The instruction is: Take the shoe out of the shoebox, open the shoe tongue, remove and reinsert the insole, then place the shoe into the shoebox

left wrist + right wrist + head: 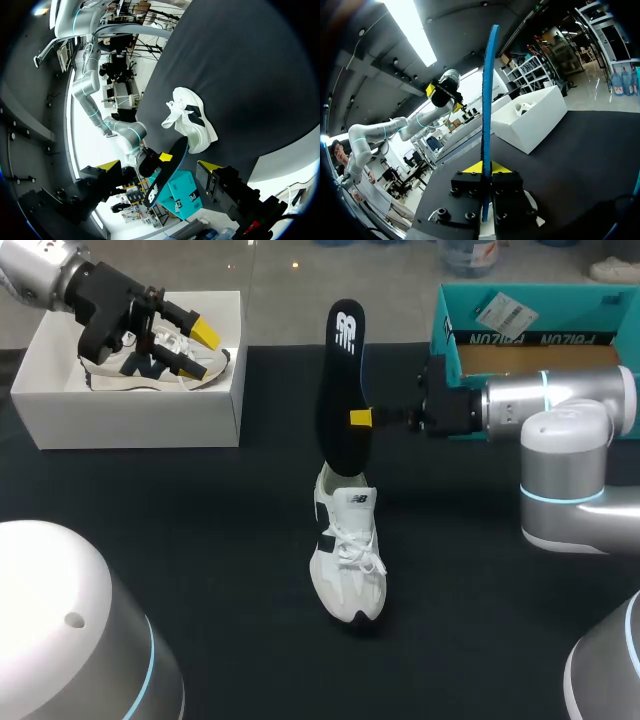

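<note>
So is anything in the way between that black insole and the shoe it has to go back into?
Nothing visible is. The right gripper holds the insole upright, with its lower end at the opening of the shoe. The left gripper is off to the side, over the white shoebox.

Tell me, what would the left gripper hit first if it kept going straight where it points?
The left gripper would probably meet the black insole, or the right gripper holding it; depth is unclear.
</note>
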`<state>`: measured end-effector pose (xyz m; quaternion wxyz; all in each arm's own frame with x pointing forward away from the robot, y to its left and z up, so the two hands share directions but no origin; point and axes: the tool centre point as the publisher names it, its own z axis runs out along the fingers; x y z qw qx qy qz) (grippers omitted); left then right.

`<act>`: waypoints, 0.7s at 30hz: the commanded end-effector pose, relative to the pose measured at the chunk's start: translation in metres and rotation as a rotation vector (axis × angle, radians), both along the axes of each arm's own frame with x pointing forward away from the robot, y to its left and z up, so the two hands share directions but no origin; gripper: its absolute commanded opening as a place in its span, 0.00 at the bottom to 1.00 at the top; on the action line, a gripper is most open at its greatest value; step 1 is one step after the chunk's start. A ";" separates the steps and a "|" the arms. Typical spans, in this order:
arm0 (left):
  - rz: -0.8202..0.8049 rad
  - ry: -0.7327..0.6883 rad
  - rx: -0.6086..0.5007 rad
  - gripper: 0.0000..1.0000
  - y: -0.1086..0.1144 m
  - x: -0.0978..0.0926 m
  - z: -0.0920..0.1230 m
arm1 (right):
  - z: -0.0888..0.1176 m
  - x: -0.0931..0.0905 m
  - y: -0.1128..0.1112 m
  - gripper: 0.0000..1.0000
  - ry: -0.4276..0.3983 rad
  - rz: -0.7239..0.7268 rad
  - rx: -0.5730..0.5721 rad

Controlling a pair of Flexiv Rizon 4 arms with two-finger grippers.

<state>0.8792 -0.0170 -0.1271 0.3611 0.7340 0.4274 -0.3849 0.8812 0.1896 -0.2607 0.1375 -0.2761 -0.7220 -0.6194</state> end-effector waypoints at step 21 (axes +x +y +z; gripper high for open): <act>-0.001 -0.002 0.002 1.00 0.000 0.000 0.000 | -0.049 0.011 0.015 0.00 -0.076 0.159 -0.006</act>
